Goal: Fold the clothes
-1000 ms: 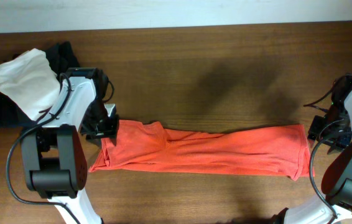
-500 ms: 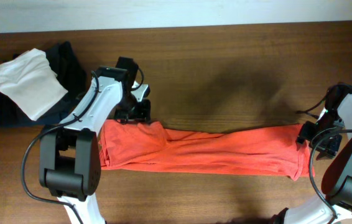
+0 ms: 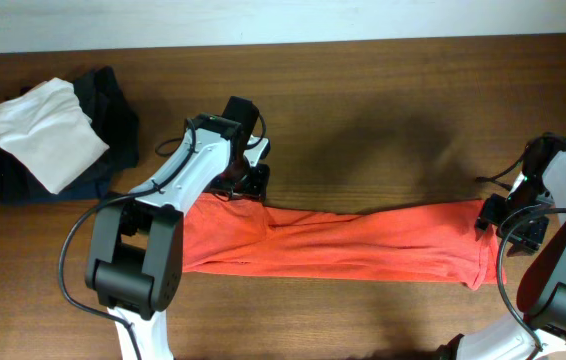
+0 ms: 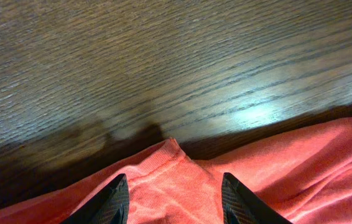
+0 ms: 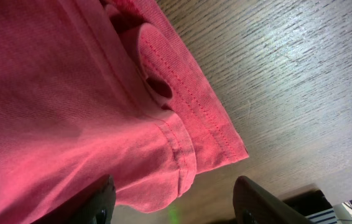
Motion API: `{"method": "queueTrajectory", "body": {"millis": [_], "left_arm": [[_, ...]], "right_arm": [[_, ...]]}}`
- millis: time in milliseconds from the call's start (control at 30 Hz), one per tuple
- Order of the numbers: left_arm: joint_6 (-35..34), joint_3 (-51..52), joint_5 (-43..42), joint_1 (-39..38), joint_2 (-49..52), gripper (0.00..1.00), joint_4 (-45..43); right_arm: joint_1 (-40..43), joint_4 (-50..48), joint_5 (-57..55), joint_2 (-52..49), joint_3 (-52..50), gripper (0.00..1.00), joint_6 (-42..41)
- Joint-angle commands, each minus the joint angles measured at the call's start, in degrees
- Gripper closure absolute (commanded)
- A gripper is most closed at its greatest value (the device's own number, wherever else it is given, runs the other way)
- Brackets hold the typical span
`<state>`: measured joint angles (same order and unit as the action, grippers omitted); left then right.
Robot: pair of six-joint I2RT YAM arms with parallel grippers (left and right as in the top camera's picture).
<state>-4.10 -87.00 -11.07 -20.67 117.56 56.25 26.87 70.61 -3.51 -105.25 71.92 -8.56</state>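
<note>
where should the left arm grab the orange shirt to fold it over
Probably the small raised peak on the far edge of the T-shirt, near its left end. The shirt lies flat in a long band, so that bump is a part standing off the table. Come straight down with the left gripper, whose open fingers straddle it.
</note>
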Motion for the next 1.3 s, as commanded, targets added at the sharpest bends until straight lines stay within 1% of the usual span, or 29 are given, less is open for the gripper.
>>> {"method": "queueTrajectory", "body": {"millis": [0, 133, 200, 233, 267, 300, 333, 567, 600, 633, 667, 700, 733, 767, 967, 1000, 1067, 1133, 1167, 1267], "left_arm": [[-0.4, -0.3, 1.0, 0.0, 2.6, 0.52, 0.0], [-0.4, -0.4, 0.8, 0.0, 4.6, 0.55, 0.3], [-0.4, -0.4, 0.8, -0.3, 4.6, 0.62, 0.3], [-0.4, -0.4, 0.8, -0.3, 4.6, 0.73, 0.3], [-0.4, -0.4, 0.8, -0.3, 4.6, 0.80, 0.4], [-0.4, -0.4, 0.8, -0.3, 4.5, 0.84, 0.4], [-0.4, -0.6, 0.8, -0.3, 4.5, 0.86, 0.7], [-0.4, -5.5, 0.5, -0.3, 4.2, 0.85, 5.6], [-0.4, -5.7, 0.0, -0.3, 4.2, 0.86, 6.1], [-0.4, -5.7, -0.1, -0.3, 4.2, 0.89, 6.5], [-0.4, -5.7, -0.1, -0.3, 4.2, 0.89, 6.8], [-0.4, -5.7, -0.1, -0.4, 4.2, 0.87, 6.8], [-0.3, -5.7, 0.3, -0.5, 4.3, 0.71, 6.7], [-0.4, -5.6, 1.6, -0.5, 4.3, 0.65, 6.5], [-0.4, -1.7, 1.9, -2.2, 4.4, 0.64, 2.4], [-0.4, -1.7, 1.9, -2.5, 4.4, 0.66, 2.4], [-0.4, -1.4, 1.9, -2.8, 4.4, 0.77, 2.5], [-0.4, -1.3, 1.9, -3.0, 4.4, 0.98, 2.6], [-0.4, -1.3, 1.9, -3.0, 4.4, 1.00, 2.7], [-0.4, -1.4, 2.0, -2.9, 4.3, 0.99, 2.7]], "right_arm": [[0.2, 0.1, 0.3, 0.9, -0.3, 0.36, 0.2], [0.2, 0.3, 0.3, 0.9, -0.3, 0.36, 0.2], [0.2, 0.3, 0.3, 0.9, -0.3, 0.36, 0.2], [0.2, 0.3, 0.3, 0.9, -0.3, 0.36, 0.2], [0.2, 0.3, 0.3, 0.9, -0.3, 0.36, 0.2], [0.2, 0.2, 0.3, 0.9, -0.3, 0.36, 0.2], [0.2, 0.2, 0.3, 0.9, -0.3, 0.36, 0.2], [0.2, 0.1, 0.3, 0.9, -0.3, 0.36, 0.2], [0.2, 0.0, 0.3, 0.9, -0.3, 0.36, 0.2], [0.2, 0.0, 0.3, 0.9, -0.3, 0.36, 0.2], [0.2, 0.0, 0.3, 0.9, -0.3, 0.36, 0.2], [0.2, 0.0, 0.3, 0.9, -0.3, 0.35, 0.2], [0.2, 0.0, 0.3, 0.9, -0.3, 0.35, 0.2], [0.2, 0.1, 0.3, 0.9, -0.3, 0.35, 0.2], [0.2, 0.1, 0.3, 0.9, -0.3, 0.35, 0.2], [0.2, 0.1, 0.4, 0.9, -0.3, 0.35, 0.2], [0.2, 0.3, 0.3, 0.9, -0.3, 0.35, 0.2], [0.2, 0.3, 0.3, 0.9, -0.3, 0.35, 0.2], [0.2, 0.3, 0.3, 0.9, -0.3, 0.35, 0.2], [0.2, 0.2, 0.3, 0.9, -0.3, 0.35, 0.2]]}}
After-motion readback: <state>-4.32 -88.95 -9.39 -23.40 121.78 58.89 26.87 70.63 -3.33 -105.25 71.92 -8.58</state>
